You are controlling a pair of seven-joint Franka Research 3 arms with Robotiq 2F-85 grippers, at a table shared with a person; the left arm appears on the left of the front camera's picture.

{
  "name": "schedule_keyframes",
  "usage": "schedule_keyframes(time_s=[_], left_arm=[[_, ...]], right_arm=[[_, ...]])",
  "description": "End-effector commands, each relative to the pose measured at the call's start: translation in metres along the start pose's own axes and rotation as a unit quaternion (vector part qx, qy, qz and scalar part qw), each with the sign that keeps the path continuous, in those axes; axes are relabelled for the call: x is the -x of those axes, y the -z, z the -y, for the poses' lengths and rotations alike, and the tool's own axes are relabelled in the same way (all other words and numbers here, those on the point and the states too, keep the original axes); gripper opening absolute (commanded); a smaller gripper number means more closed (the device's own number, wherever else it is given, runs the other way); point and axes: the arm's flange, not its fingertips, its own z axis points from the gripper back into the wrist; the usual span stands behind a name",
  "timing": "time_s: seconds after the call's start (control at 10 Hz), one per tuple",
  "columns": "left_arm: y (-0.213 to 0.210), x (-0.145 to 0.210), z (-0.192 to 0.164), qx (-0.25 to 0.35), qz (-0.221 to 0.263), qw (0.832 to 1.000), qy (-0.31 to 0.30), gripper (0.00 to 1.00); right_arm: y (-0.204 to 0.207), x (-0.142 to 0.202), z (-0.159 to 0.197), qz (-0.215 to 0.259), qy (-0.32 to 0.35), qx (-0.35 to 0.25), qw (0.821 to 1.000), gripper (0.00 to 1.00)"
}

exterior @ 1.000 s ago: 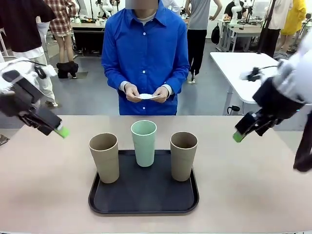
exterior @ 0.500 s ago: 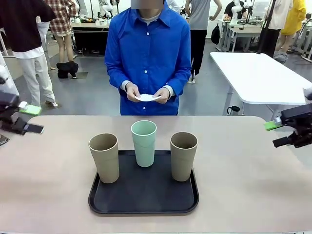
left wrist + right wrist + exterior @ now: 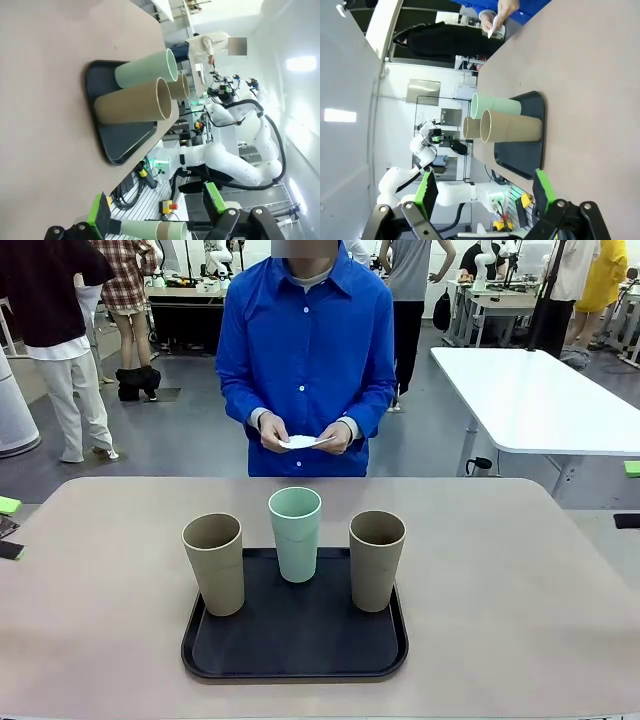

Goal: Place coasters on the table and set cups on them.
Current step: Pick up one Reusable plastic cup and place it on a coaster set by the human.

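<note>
Three cups stand upright on a black tray [image 3: 295, 645] in the middle of the table [image 3: 500, 590]: a tan one [image 3: 213, 562] at left, a mint one [image 3: 295, 532] behind, a tan one [image 3: 377, 558] at right. Across the table, the person's hands hold the white coasters [image 3: 300, 441] at waist height. My left gripper [image 3: 8, 527] sits at the far left edge and my right gripper [image 3: 630, 495] at the far right edge. Both are open and hold nothing. In the wrist views the left gripper [image 3: 155, 210] and right gripper [image 3: 485, 192] look sideways at the cups [image 3: 132, 102] [image 3: 512, 127] from a distance.
Bare tabletop lies on both sides of the tray and in front of it [image 3: 110, 640]. A white table [image 3: 530, 395] stands beyond the far right corner. Other people stand in the background.
Both arms have drawn back outward, from over the table's sides to the picture edges. The cups, the tray and the person's hands with the coasters have stayed put.
</note>
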Motion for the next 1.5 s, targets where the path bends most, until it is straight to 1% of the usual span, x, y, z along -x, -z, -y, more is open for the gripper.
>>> schedule_keyframes(time_s=[0.0,0.2,0.4,0.5,0.6,1.4], left_arm=[[-0.014,0.001,0.005,-0.009,0.008,1.000,0.010,1.00],[-0.026,0.002,0.012,-0.019,0.023,0.999,0.014,1.00],[-0.017,0.001,0.019,-0.035,0.021,0.999,0.017,1.00],[-0.017,0.000,0.021,-0.047,0.018,0.998,0.023,1.00],[-0.023,-0.002,0.014,-0.023,0.023,0.999,0.014,1.00],[-0.023,-0.002,0.014,-0.023,0.023,0.999,0.014,1.00]], right_arm=[[0.030,0.061,0.007,-0.010,-0.007,0.019,1.000,1.00],[0.027,0.068,0.005,-0.017,-0.009,0.027,0.999,1.00],[0.026,0.069,0.006,-0.014,-0.007,0.033,0.999,1.00],[0.027,0.070,0.009,-0.020,-0.019,0.022,0.999,1.00],[-0.008,0.011,-0.003,-0.014,0.003,0.027,1.000,1.00],[-0.008,0.011,-0.003,-0.014,0.003,0.027,1.000,1.00]])
